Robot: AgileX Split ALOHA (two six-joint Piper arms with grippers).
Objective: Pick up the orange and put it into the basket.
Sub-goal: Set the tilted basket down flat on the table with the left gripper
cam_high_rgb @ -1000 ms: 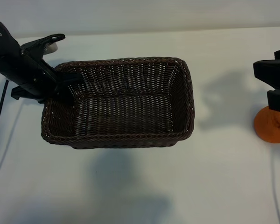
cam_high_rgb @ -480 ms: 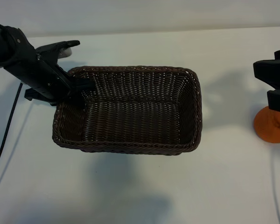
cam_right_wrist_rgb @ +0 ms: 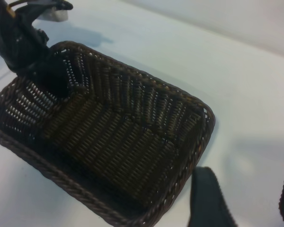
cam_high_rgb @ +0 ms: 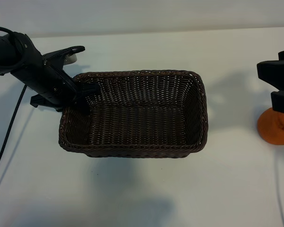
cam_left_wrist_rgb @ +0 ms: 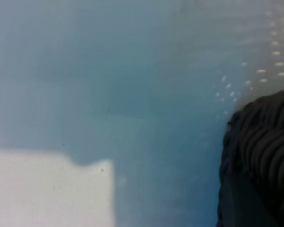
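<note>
Your left gripper (cam_high_rgb: 80, 97) sits at the left of the exterior frame, clamped on the short left wall of the basket (cam_high_rgb: 132, 153) — one finger inside the rim, the other outside it. The basket lies across the centre of the table (cam_high_rgb: 142, 198), its long sides running left to right, and nothing lies on its woven floor. In the left wrist view only a dark slice of wicker (cam_left_wrist_rgb: 260, 161) shows at the lower right, over blurred pale table.

The orange (cam_high_rgb: 274, 127) object is at the far right edge of the exterior frame, well apart from the basket, resting on the table. Your right gripper (cam_high_rgb: 281, 92) hangs high above the table, its black body covering part of the object in the exterior frame — the fingers are well clear of it. In the right wrist view two dark fingers (cam_right_wrist_rgb: 208, 198) stand well apart at the lower right corner with only table between them, so that gripper is open, and the basket (cam_right_wrist_rgb: 199, 142) fills the left and centre.
</note>
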